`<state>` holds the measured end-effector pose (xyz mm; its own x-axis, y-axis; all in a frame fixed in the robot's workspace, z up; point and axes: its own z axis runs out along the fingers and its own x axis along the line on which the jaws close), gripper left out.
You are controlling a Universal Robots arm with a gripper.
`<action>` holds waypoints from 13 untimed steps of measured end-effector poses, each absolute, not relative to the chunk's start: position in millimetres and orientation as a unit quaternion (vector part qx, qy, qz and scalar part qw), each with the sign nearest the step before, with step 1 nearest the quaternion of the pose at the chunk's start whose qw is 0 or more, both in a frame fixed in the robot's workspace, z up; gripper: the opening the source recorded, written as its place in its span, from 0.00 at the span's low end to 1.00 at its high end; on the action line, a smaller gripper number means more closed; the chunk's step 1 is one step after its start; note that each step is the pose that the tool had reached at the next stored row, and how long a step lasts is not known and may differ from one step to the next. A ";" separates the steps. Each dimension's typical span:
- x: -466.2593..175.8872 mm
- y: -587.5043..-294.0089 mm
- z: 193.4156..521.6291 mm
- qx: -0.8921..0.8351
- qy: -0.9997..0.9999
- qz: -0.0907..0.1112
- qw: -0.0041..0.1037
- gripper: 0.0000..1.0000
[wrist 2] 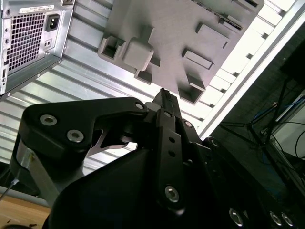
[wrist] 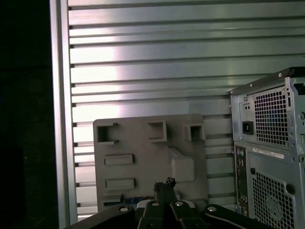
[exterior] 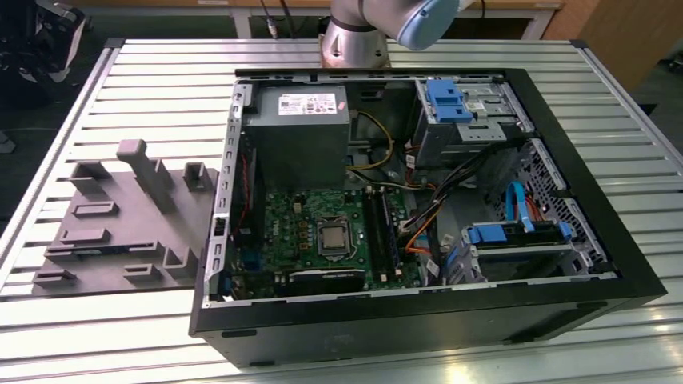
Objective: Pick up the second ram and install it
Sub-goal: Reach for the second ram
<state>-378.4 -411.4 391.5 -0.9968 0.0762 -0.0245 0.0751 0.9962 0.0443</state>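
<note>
In both wrist views my gripper [wrist 2: 164, 98] [wrist: 164, 186] hangs high above the grey fixture plate [wrist: 143, 143] [wrist 2: 176, 28], its two black fingers pressed together with nothing visible between them. The plate [exterior: 117, 224] lies on the slatted table at the exterior view's left, beside the open computer case [exterior: 427, 320]. Inside the case sits the green motherboard [exterior: 309, 232] with its long black memory slots [exterior: 379, 228]. I cannot pick out the second ram. A thin bluish strip [wrist: 119, 201] lies at the plate's edge by my gripper body, mostly hidden.
The arm's base [exterior: 357, 36] stands behind the case. A power supply [exterior: 297, 108], orange and yellow cables [exterior: 417, 228] and blue drive brackets [exterior: 513, 232] fill the case. The case's rear panel [wrist: 269, 157] rises beside the plate. The table's edge [wrist: 59, 119] is close to the plate.
</note>
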 end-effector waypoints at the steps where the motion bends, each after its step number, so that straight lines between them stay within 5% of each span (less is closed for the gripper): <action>1: -378.8 -411.5 391.5 0.038 0.999 0.022 0.013 0.11; 13: -383.8 -413.4 391.1 0.038 0.999 0.022 0.013 0.11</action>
